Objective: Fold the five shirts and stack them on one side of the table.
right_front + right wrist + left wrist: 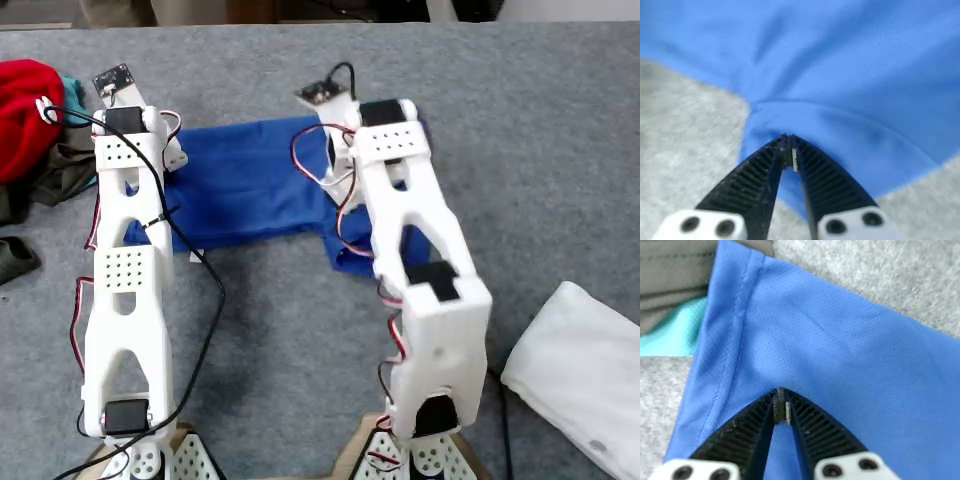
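Grey felt covers the table [560,120]; left end effector [780,407] and right end effector [790,150] pinch the blue shirt [250,180].

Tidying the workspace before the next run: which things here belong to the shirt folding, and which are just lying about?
Part of the job: blue shirt, pinched by the left gripper and right gripper; red garment, teal garment and grey garment heaped together; white shirt, apparently folded.
Lying about: nothing; the small dark piece beside the heap is a sleeve end of the grey garment.
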Robot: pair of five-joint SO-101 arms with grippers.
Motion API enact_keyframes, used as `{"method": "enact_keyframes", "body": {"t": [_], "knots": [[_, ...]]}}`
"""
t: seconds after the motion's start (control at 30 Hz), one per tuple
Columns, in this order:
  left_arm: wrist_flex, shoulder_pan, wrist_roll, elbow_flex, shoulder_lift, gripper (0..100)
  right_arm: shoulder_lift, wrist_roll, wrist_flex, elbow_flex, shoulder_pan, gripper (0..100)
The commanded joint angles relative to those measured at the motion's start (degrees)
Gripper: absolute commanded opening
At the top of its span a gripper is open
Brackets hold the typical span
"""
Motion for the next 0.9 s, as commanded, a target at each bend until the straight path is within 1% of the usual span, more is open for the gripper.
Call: {"method": "enact_keyframes", "body": {"t": [0.0,0.2,0.33,0.47,0.67,0.77,0.87], "knots": [[-1.32,0.88,-0.53,-2.11,-0.48,2,5.05,0.88,-0.7,-3.03,2.33,0.5],[-1.32,0.88,-0.53,-2.11,-0.48,2,5.05,0.88,5.98,-2.95,1.71,0.5],[-1.32,0.88,-0.53,-2.11,-0.48,2,1.36,0.88,7.47,0.31,1.1,0.5],[-1.32,0.88,-0.53,-2.11,-0.48,2,-3.65,0.88,5.27,7.52,-1.01,0.5],[-1.32,0.88,-0.53,-2.11,-0.48,2,-5.49,0.53,-5.36,18.86,-3.74,0.5],[-1.32,0.88,-0.53,-2.11,-0.48,2,-3.38,0.44,-8.7,19.91,-3.38,0.5],[-1.32,0.88,-0.53,-2.11,-0.48,2,-1.89,0.79,-6.59,17.19,-1.89,0.5]]}}
